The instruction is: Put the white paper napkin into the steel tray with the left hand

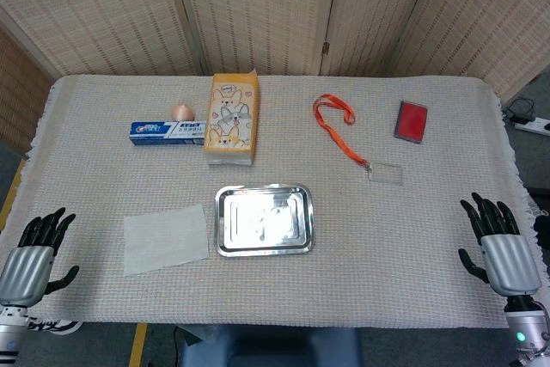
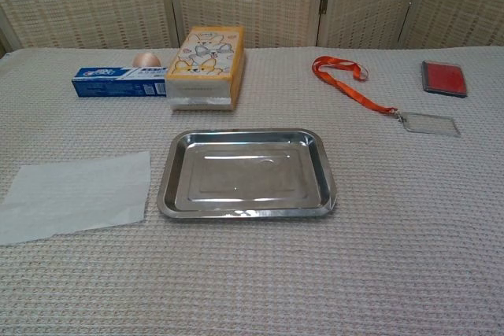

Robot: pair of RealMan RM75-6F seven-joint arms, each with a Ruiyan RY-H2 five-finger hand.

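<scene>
Woven screens stand behind a table [image 1: 387, 255] that has a bumpy grey cloth on it. The white paper napkin [image 1: 166, 238] lies flat on the cloth, just beside the left edge of the steel tray [image 1: 263, 219]. The two do not touch, and nothing is in the tray.

The left hand [image 1: 36, 251] is raised over the near left corner of the table. Its fingers are apart and it holds nothing. It is near the napkin but not on it. The right hand [image 1: 501, 242] is raised over the near right corner, also loose with its fingers spread. Only the head view shows the hands, and their fingers are only slightly bent.

Farther back are a toothpaste box [image 1: 168, 132], a small round peach thing [image 1: 181, 112], a yellow box with bears [image 1: 231, 118], an orange lanyard [image 1: 337, 131] with a clear badge holder [image 1: 385, 173], and a red card case [image 1: 411, 119].

The job has not started. The napkin is thin and flat, so the fingers may slide over it and just push it along. They could bunch up the cloth too. A bump could also shove the tray away.
</scene>
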